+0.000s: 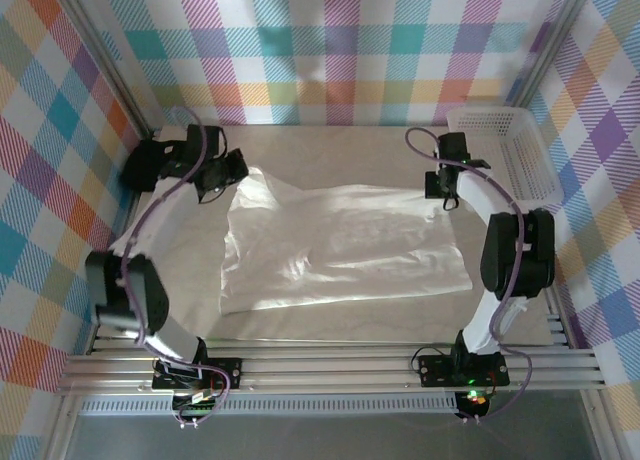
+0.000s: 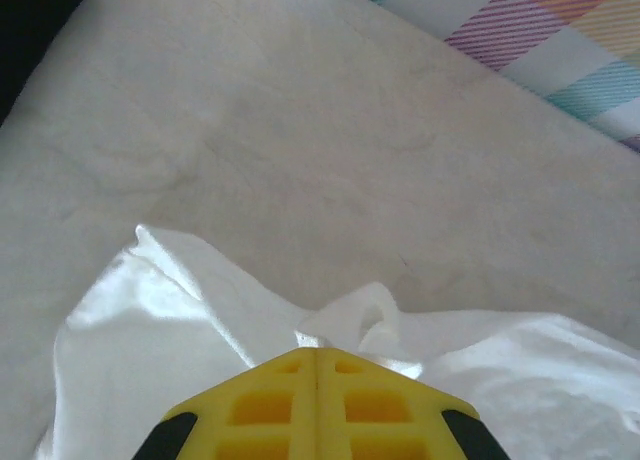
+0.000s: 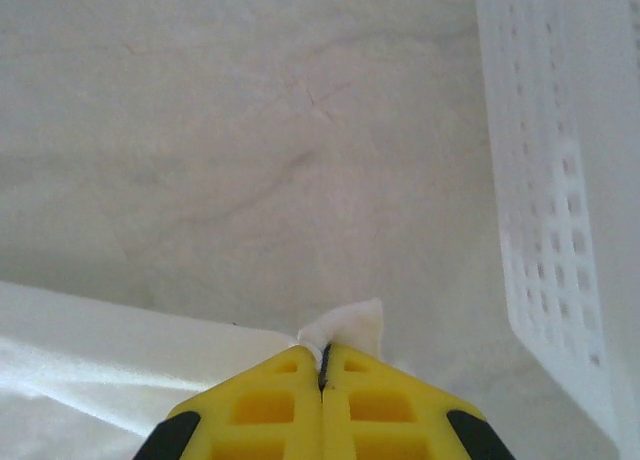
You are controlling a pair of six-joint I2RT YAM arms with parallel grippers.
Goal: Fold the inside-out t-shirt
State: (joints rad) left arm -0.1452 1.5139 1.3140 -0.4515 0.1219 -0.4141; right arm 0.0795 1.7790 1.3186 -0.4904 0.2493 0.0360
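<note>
Pinching the far left corner of the inside-out t-shirt (image 1: 340,245) with the left claw (image 2: 316,352), jaws pressed together on a raised peak of white cloth. Gripping the far right corner with the right claw (image 3: 323,352), a tuft of fabric poking out between closed yellow fingers (image 3: 270,410), near the white basket (image 3: 560,180). Leaves the rest of the garment spread wide and wrinkled across the middle of the bench (image 1: 330,145).

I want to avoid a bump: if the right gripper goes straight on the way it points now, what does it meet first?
Probably the bare table, just past the white t-shirt corner that the right gripper pinches. The white basket stands beside that line; depth is unclear.
</note>
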